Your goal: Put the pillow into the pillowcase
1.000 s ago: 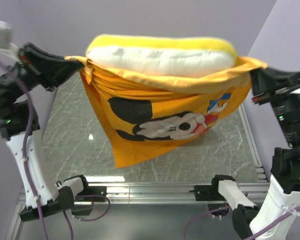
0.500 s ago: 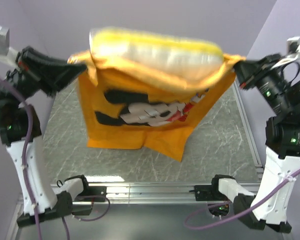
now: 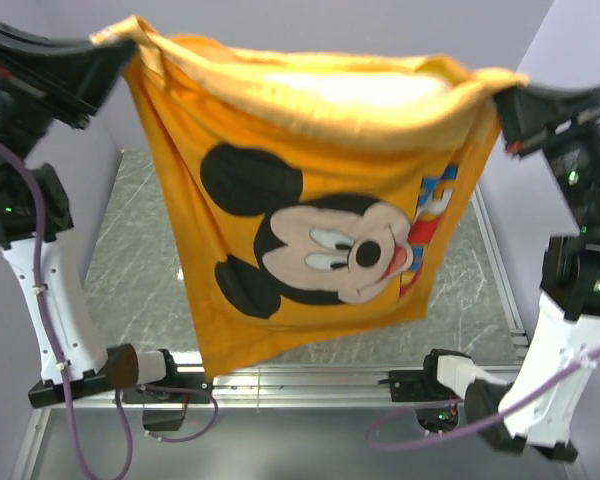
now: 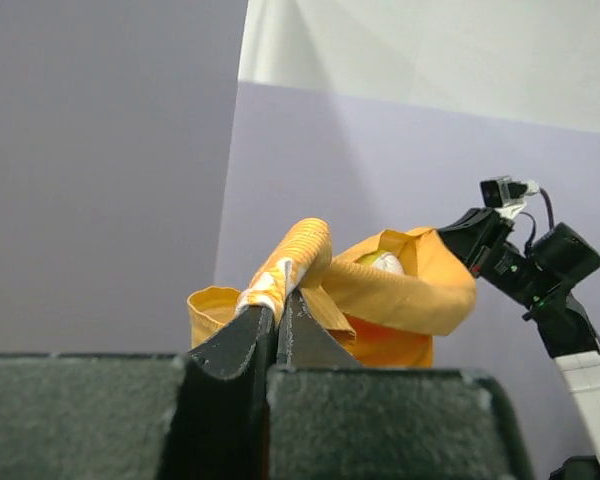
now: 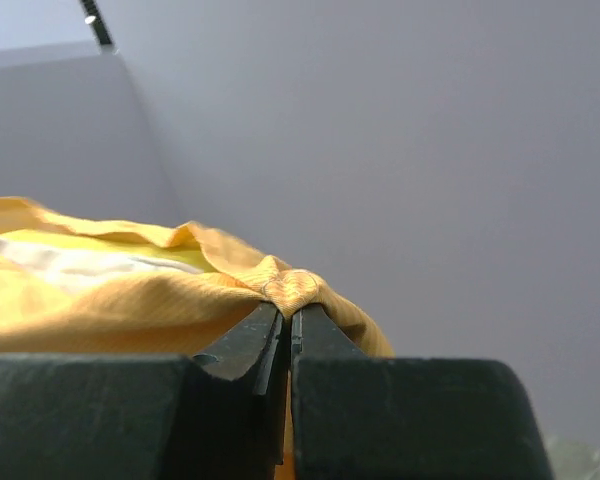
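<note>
Left hand [image 4: 277, 306] and right hand [image 5: 287, 318], jaws tight on pillowcase [image 3: 280, 150] corners in wrist views; Mickey face [image 3: 345, 250] only overhead.

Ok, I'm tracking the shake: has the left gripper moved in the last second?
Yes. The left gripper has shifted up and left in the top view, farther from the metal rail.

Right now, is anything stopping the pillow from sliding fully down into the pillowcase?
Nothing visible does. The left gripper and right gripper pinch the top corners of the pillowcase, which hangs free, and the pillow shows only at its open mouth.
</note>
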